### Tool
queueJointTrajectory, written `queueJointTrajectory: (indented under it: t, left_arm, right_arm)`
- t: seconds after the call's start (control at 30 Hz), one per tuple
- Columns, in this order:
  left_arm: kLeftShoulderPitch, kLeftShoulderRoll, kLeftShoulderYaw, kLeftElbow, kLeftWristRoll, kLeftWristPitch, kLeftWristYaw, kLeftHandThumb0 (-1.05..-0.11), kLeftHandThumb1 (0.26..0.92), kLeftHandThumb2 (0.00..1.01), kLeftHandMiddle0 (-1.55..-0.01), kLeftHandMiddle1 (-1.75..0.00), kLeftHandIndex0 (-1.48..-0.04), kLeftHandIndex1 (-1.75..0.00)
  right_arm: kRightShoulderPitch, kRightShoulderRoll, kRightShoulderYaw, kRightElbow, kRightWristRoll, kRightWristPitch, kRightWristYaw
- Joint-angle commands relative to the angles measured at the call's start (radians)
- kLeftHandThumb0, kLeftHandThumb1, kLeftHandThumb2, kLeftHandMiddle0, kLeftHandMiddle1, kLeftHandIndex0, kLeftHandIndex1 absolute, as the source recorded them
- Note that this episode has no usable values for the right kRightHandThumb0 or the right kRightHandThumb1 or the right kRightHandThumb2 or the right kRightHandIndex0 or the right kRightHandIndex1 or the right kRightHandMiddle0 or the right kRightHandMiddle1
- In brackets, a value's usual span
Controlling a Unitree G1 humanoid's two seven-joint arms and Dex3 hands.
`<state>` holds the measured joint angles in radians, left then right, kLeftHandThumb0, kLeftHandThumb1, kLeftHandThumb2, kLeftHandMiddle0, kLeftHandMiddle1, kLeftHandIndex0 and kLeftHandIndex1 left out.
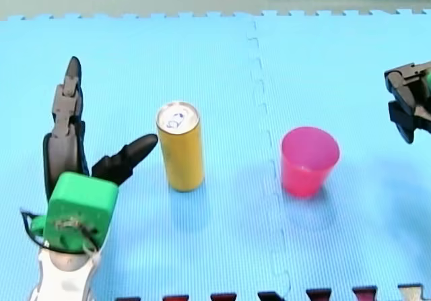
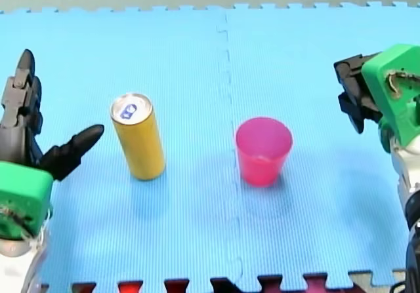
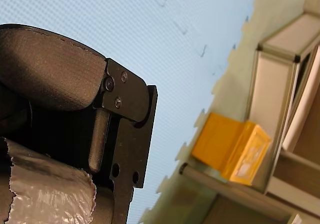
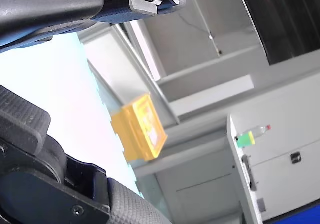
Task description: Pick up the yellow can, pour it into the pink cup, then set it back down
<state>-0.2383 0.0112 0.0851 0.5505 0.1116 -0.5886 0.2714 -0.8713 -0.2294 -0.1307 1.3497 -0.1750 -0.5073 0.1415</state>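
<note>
Containers: the yellow can (image 1: 180,146) stands upright on the blue foam mat (image 1: 222,58), on the tile to the left of the seam. It is a slim metal cylinder with a silver lid that carries a small blue mark. Whether the lid is opened I cannot tell, and its contents are not visible. The pink cup (image 1: 309,161) stands upright on the neighbouring tile, just beside the seam and well apart from the can. It is a smooth plastic tumbler, tapering toward its base, mouth upward; inside I see its pink wall and cannot tell whether it holds anything.

Surface: the mat is ribbed foam in interlocking tiles with jigsaw-toothed edges.

Hands: the left hand (image 1: 71,156) sits to the left of the can, near it but not touching. It grips nothing; its dark fingers are stretched out straight, with the thumb pointing toward the can. The right hand (image 2: 357,99) is at the right edge of the mat, well apart from the cup and touching neither container. Whether it is open or closed I cannot tell.

Beyond the mat's edge, the first wrist view shows a yellow box (image 3: 230,151) lying against a pale metal frame (image 3: 272,98).
</note>
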Motion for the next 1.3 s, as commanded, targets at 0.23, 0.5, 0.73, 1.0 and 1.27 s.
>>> queueJointTrajectory:
  t: [0.23,0.5,0.73,1.0,1.27]
  left_arm:
    - [-0.004,-0.001,0.009,0.052,-0.002,-0.083,0.005,-1.048,0.905,0.04,-0.2,-0.01,-0.13,0.0]
    - [0.009,0.005,0.005,0.052,0.014,-0.081,0.004,-1.048,0.891,0.02,-0.19,0.0,-0.13,0.0]
    - [0.022,0.014,-0.015,0.057,0.015,-0.097,-0.036,-1.047,0.864,0.0,-0.24,-0.02,-0.12,0.0]
    - [0.046,0.003,-0.035,0.008,-0.045,-0.027,-0.141,-1.029,0.854,0.0,-0.19,0.0,-0.13,0.0]
    - [0.057,-0.002,-0.045,-0.034,-0.021,0.078,-0.126,-1.04,0.858,0.0,-0.18,0.0,-0.13,0.0]
  right_arm:
    - [-0.003,-0.002,0.013,-0.004,-0.007,0.005,-0.024]
    - [0.001,0.001,0.021,-0.004,-0.008,0.002,-0.039]
    - [0.007,0.001,0.031,-0.005,-0.012,-0.006,-0.046]
    - [0.016,0.002,0.038,-0.006,-0.013,-0.018,-0.043]
    - [0.02,0.002,0.041,-0.007,-0.013,-0.025,-0.045]
